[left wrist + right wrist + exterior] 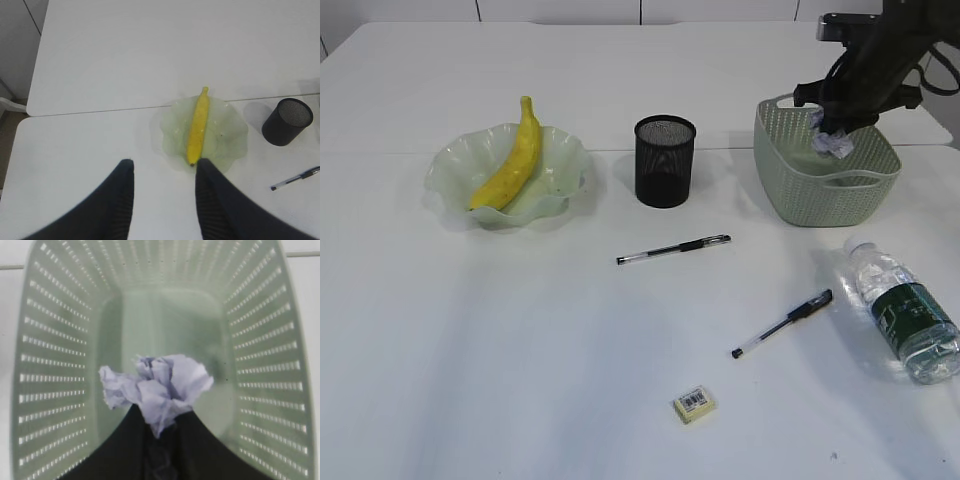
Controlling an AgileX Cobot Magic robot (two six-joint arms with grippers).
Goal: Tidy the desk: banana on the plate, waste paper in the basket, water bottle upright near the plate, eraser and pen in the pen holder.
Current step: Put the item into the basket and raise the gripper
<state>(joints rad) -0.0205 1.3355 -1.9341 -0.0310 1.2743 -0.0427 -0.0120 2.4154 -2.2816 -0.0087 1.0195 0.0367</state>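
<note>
Nearest me on the desk (470,380) I see the eraser (693,403), a pale yellow block lying flat with a barcode sticker on top; I can't read the print. Beyond it to the right one pen (782,324) runs diagonally, tip near-left, black grip far-right. At the right edge the water bottle (904,309) lies on its side, white cap pointing far-left, dark green label with white writing too small to read. A second pen (673,250) lies almost left to right, tip at the left. Further back, the banana (510,159) rests in the plate (450,165), its long axis running near-left to far-right, stem end over the far rim. The pen holder (665,160) stands upright between plate and basket (825,165). My left claw (164,171) hangs half open high up and well back from the plate, holding nothing. My right claw (160,427) is pinched on the crumpled waste paper (157,387), held over the inside of the basket
</note>
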